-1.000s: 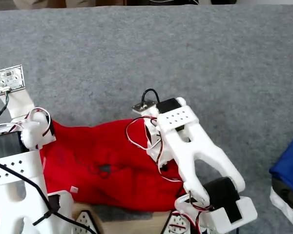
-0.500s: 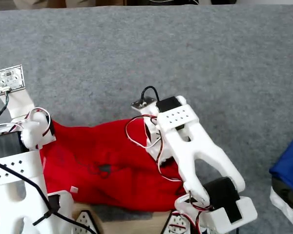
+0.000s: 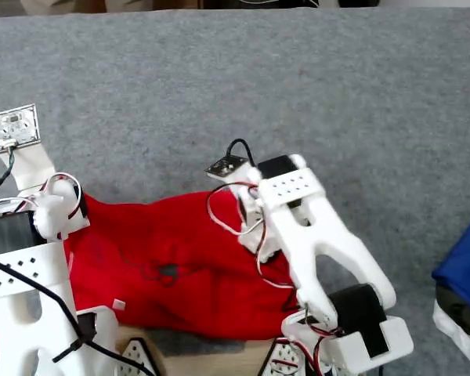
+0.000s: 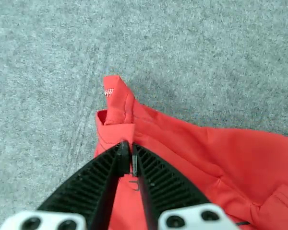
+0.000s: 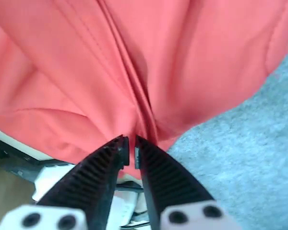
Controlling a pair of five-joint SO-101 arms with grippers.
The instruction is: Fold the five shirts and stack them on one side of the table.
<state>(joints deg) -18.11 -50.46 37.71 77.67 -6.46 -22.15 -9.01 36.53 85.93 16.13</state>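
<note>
A red shirt [image 3: 172, 266] lies crumpled on the grey table near its front edge, between the two arms. My left gripper [image 4: 131, 163] is shut and empty above the red shirt's [image 4: 201, 163] left corner, at the left of the high view. My right gripper [image 5: 131, 152] is shut on a bunched ridge of the red shirt [image 5: 134, 62], holding it a little above the table at the shirt's right side. In the high view the right arm [image 3: 298, 211] covers that part of the shirt.
A stack of folded clothes [image 3: 462, 290], blue over dark and white, sits at the right table edge. The small white board [image 3: 16, 127] at the far left is the camera on my left arm. The grey table [image 3: 298, 86] stretches open behind the arms.
The right arm has shifted slightly, and its gripper has closed on the red cloth. The left arm has kept still.
</note>
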